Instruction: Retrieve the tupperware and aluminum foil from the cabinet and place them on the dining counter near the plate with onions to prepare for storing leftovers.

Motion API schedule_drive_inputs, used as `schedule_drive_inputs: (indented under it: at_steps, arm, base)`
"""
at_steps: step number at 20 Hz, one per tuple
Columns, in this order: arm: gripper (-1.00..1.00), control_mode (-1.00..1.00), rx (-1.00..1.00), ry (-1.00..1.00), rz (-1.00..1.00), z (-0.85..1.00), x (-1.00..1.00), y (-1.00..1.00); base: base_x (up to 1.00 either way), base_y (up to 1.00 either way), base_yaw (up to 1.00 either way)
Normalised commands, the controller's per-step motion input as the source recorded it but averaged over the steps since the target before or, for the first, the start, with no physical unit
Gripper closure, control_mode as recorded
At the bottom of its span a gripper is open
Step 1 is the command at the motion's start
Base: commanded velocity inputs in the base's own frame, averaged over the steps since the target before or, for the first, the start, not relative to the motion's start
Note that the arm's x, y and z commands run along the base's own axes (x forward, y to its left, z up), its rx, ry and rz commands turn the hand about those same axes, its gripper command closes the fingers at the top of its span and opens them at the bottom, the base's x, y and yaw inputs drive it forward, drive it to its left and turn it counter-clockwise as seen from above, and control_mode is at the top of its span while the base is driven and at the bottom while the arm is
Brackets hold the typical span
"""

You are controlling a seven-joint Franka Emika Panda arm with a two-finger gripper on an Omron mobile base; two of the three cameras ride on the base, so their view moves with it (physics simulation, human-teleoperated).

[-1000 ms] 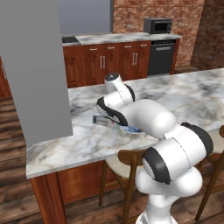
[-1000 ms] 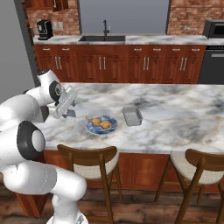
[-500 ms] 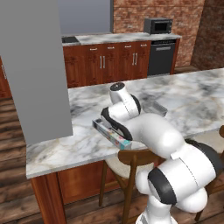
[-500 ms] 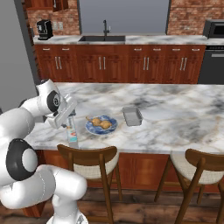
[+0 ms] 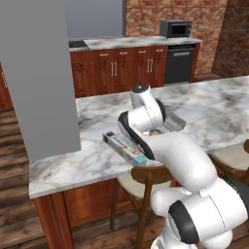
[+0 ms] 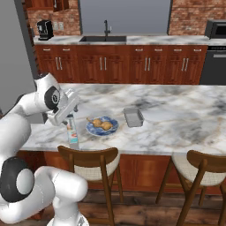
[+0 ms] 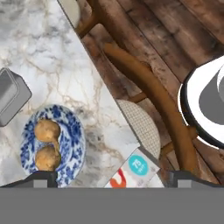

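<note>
- Hand view: the gripper (image 7: 109, 177) has its tips on either side of the aluminum foil (image 7: 131, 173), no longer holding the carton.
- The foil lies at the dining counter (image 6: 176, 128) edge, just beside the plate (image 6: 102, 126) with onions.
- The tupperware (image 6: 133, 117) sits on the plate's far side, slightly apart.

The white arm was bent hard at the elbow, reaching from the base up and over the near edge, with the wrist rolled so the hand pointed down. The gripper (image 6: 70, 120) sat low at the near left end, its two dark fingertips (image 7: 41, 178) spread wide apart either side of the aluminum foil (image 7: 131, 173) box, no longer holding it.
</note>
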Motion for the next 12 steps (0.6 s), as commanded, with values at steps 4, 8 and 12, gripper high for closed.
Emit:
schedule_drive_inputs:
  at_steps: [4,8,12]
  arm:
    - [-1.0,-1.0,0.23,-0.49,0.0,0.0,-0.97,-0.37]
    - [-1.0,-1.0,0.28,-0.59,0.0,0.1,-1.0,-0.45]
    - [-1.0,-1.0,0.28,-0.37,0.04,0.07,-0.97,-0.66]
  base:
    - [0.0,0.0,0.0]
    - [0.0,0.0,0.0]
    - [0.0,0.0,0.0]
